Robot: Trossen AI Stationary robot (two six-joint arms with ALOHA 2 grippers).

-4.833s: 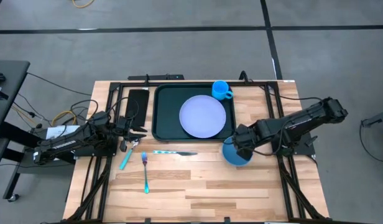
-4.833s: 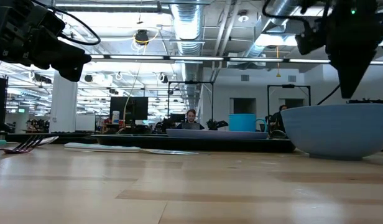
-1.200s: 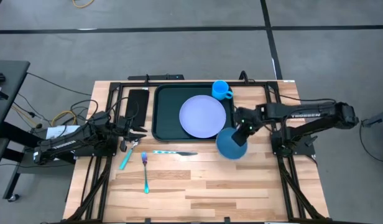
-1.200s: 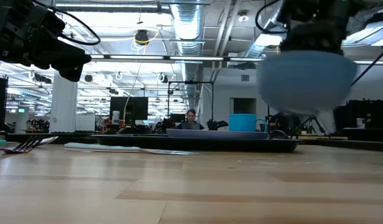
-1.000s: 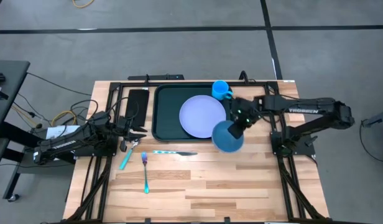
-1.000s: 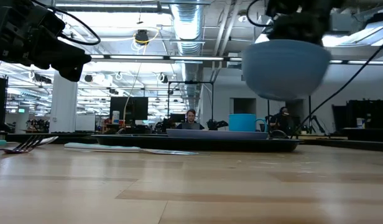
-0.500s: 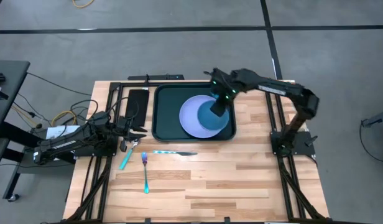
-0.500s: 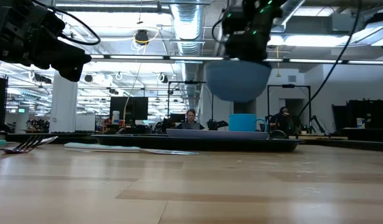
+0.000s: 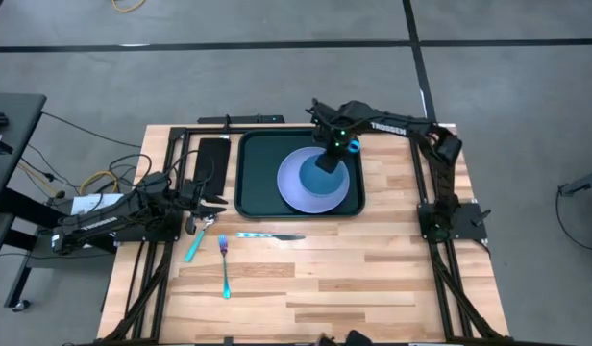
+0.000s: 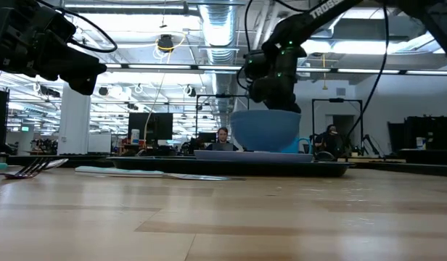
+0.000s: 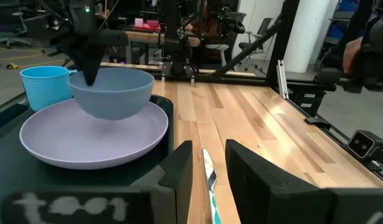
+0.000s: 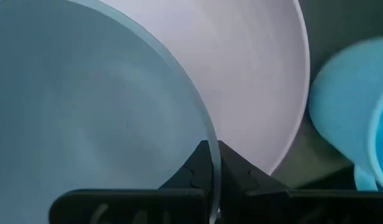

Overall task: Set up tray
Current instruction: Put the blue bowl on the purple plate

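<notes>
A dark green tray (image 9: 252, 183) lies at the table's far middle with a pale lilac plate (image 9: 294, 179) on it. A light blue cup (image 11: 43, 87) stands at the tray's far right corner. My right gripper (image 9: 335, 154) is shut on a blue bowl (image 9: 326, 180) low over the plate's right part. Whether the bowl's base touches the plate I cannot tell. My left gripper (image 11: 209, 177) waits at the table's left, open and level, left of the tray. My right gripper holds the bowl by its rim (image 12: 211, 148) on the side nearest the cup, one finger inside the bowl and one outside. The fingers come steeply from above. The bowl sits upright, mouth up, below them (image 10: 265, 130).
A knife (image 9: 269, 235), a blue fork (image 9: 224, 265) and a teal-handled spoon (image 9: 194, 246) lie on the wood near the tray's near left corner. A small black rectangle (image 9: 211, 161) lies left of the tray. Bare wood fills the near half.
My right gripper has carried the bowl from beside the tray's near right corner toward the far left, over the plate, and down. The bowl stays upright in the hold and now sits low over the plate. The wrist has rolled on the way.
</notes>
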